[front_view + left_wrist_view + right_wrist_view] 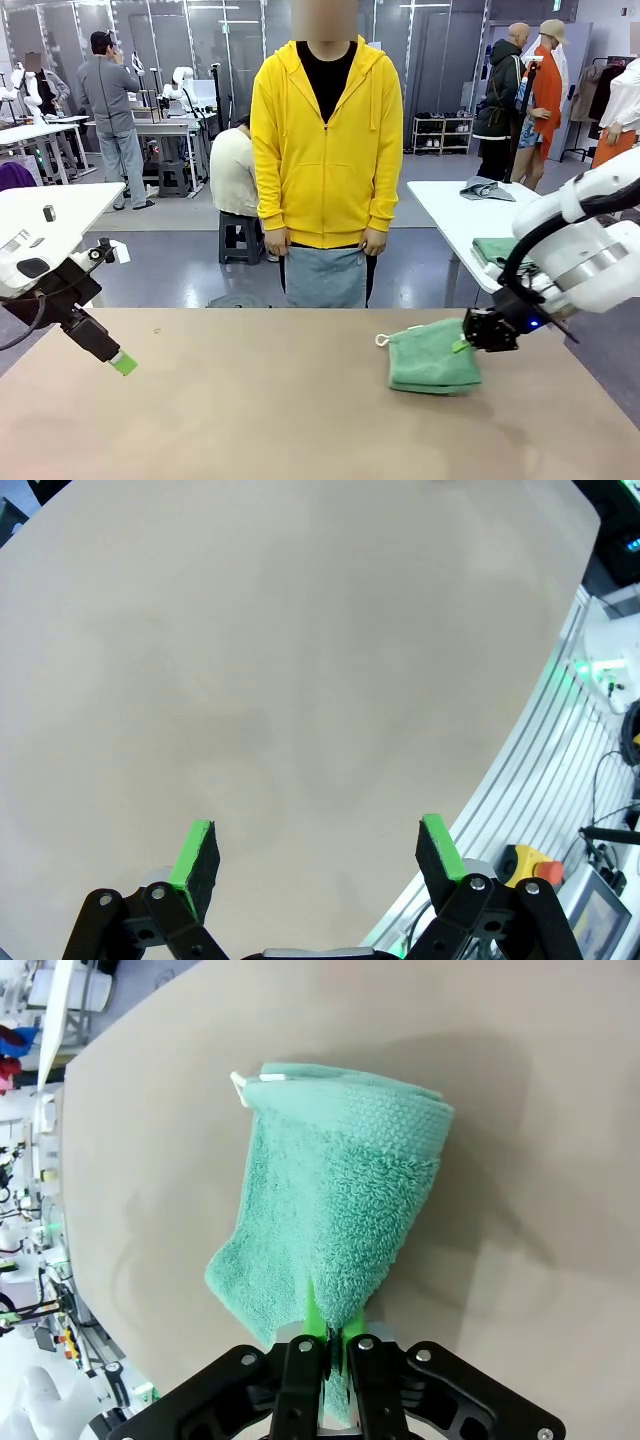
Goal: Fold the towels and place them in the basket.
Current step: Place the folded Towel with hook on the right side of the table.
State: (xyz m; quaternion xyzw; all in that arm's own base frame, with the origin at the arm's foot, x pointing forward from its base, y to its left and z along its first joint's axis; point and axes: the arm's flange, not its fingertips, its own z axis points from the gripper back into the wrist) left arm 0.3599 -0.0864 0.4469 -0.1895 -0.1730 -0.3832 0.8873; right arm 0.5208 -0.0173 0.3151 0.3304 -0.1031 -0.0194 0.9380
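Right claw [463, 345] pinches the folded green towel [430, 362] near the desk's [250, 410] right edge; left claw [122, 362] gapes empty. Next, probably: let go of it, still on the table.

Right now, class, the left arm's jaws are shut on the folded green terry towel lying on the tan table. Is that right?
No. The right arm's jaws are shut on the folded green terry towel on the tan table, as the right wrist view shows.

Green towel [340, 1200] looped terry cloth, table [250, 400] smooth matt
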